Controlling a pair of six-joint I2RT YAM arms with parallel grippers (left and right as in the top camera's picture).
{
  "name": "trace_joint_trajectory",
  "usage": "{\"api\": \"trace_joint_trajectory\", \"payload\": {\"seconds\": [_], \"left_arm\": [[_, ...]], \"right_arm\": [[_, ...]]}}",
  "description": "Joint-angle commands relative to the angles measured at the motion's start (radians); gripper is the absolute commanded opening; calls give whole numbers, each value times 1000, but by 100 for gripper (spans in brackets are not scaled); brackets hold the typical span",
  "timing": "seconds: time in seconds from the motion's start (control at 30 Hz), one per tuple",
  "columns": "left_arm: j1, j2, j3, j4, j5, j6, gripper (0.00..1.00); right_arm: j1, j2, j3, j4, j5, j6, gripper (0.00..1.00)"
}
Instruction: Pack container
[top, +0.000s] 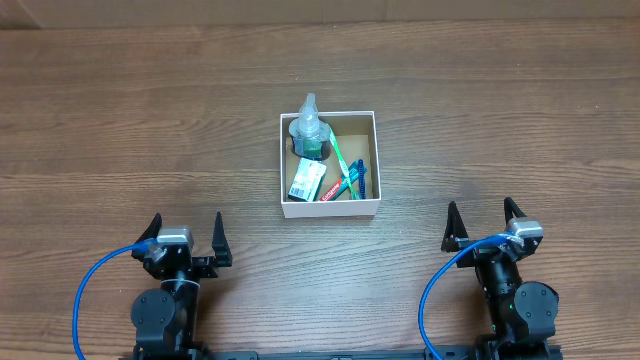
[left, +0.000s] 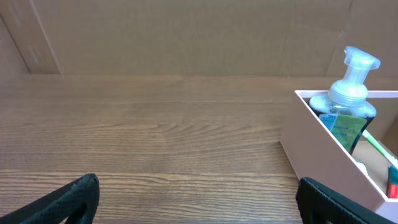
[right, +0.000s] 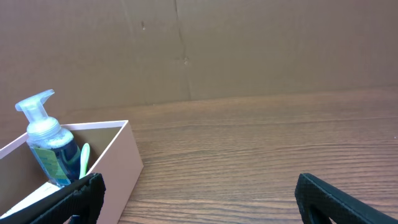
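Observation:
The container (top: 368, 210), a square white box with a brown inside, sits at the table's middle. In it stand a clear pump bottle (top: 311, 128) with blue liquid, a white-and-green packet (top: 306, 181), a green toothbrush (top: 341, 158) and a blue item (top: 359, 178). The box (left: 323, 158) and bottle (left: 348, 102) show at the right of the left wrist view, and at the left of the right wrist view (right: 121, 165). My left gripper (top: 186, 234) and right gripper (top: 484, 222) are both open and empty, near the front edge, well apart from the box.
A brown cardboard wall (left: 186, 37) stands behind the wooden table (top: 120, 120). Blue cables (top: 95, 280) loop by both arm bases.

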Motion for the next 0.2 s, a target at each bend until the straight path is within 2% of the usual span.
{"api": "trace_joint_trajectory", "payload": {"seconds": [0.0,0.17], "left_arm": [[6,-9,-7,7,14,22,100],[6,-9,-7,7,14,22,100]], "right_arm": [[-5,-10,-6,7,9,-4,100],[-5,-10,-6,7,9,-4,100]]}}
